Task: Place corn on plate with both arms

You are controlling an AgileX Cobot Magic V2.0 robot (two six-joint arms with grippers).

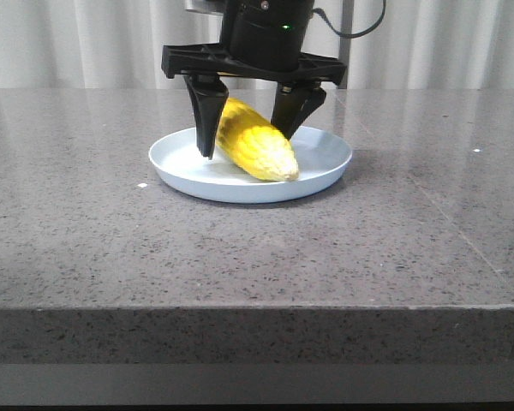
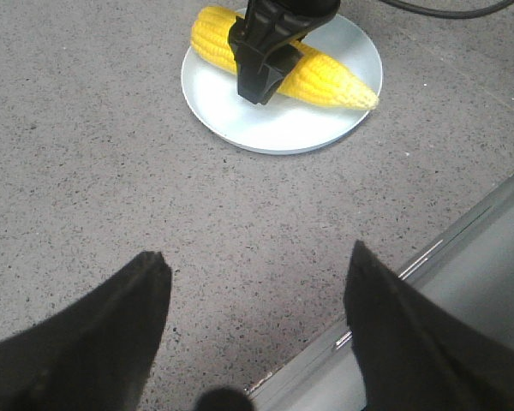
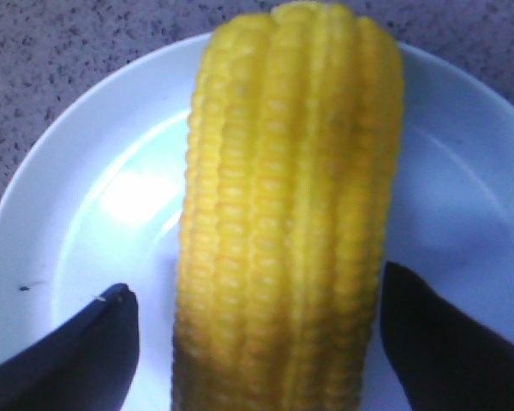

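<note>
The yellow corn (image 1: pixel 255 147) lies aslant on the pale blue plate (image 1: pixel 325 171) in the middle of the table, its tapered tip towards the front right rim. My right gripper (image 1: pixel 247 145) hangs over the plate, open, one black finger on each side of the cob. The right wrist view shows a gap between the corn (image 3: pixel 291 214) and each finger of the right gripper (image 3: pixel 257 282), with the plate (image 3: pixel 111 197) beneath. My left gripper (image 2: pixel 257 255) is open and empty over bare table, well away from the plate (image 2: pixel 274 128) and corn (image 2: pixel 325 79).
Grey speckled stone table (image 1: pixel 111 231) runs around the plate on all sides. Its metal-trimmed edge (image 2: pixel 463 231) passes close under my left gripper. A pale curtain (image 1: pixel 68 43) hangs behind the table.
</note>
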